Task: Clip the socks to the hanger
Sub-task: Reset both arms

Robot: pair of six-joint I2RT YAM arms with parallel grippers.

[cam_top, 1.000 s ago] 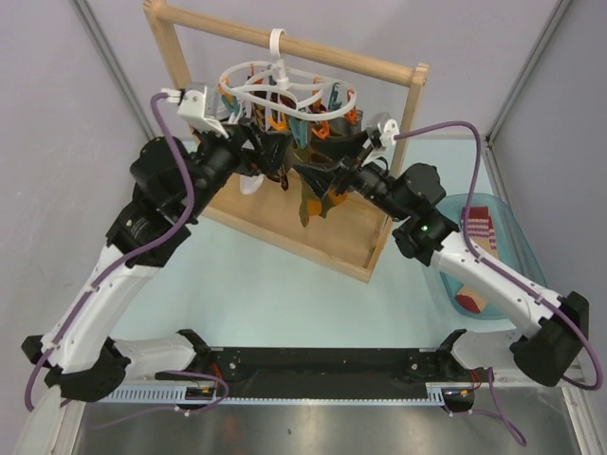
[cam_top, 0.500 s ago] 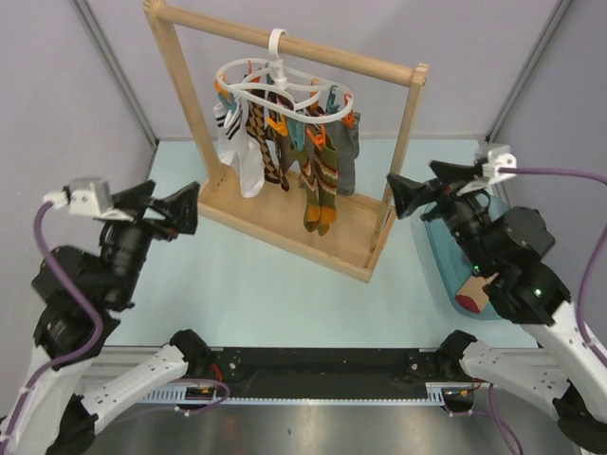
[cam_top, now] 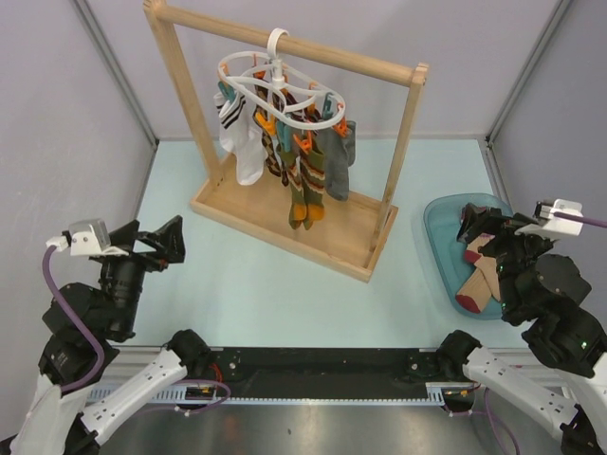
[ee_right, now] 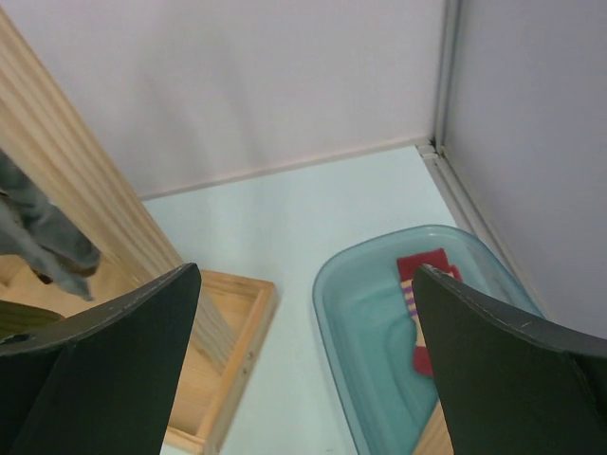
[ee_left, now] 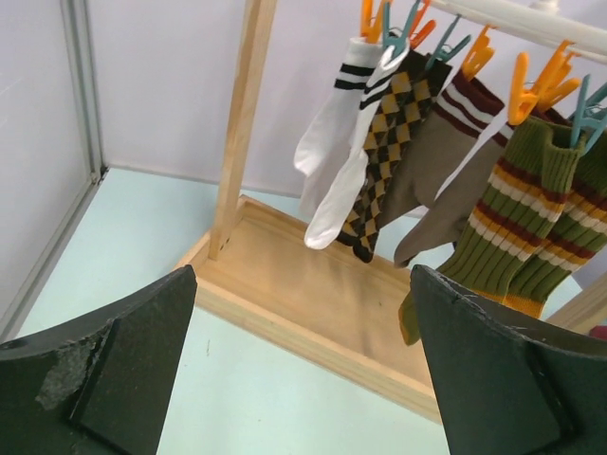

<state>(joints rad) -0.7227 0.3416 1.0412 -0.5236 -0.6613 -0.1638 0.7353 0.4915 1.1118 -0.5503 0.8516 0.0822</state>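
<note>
The white hanger hangs by its hook from the wooden rack's top bar. Several socks are clipped to it: white with dark stripes, brown argyle, tan, orange-green striped and grey, held by orange and teal clips. A red-white striped sock and a tan sock lie in the teal tray. My left gripper is open and empty, well in front and left of the rack. My right gripper is open and empty above the tray.
The wooden rack frame stands on its base board at the back middle. Grey walls with metal corner posts close in left, right and back. The tray sits near the right wall.
Both arms have pulled back from the hanger toward the near corners. The right gripper is now over the tray. The hanger and its socks have swung a little to the left.
</note>
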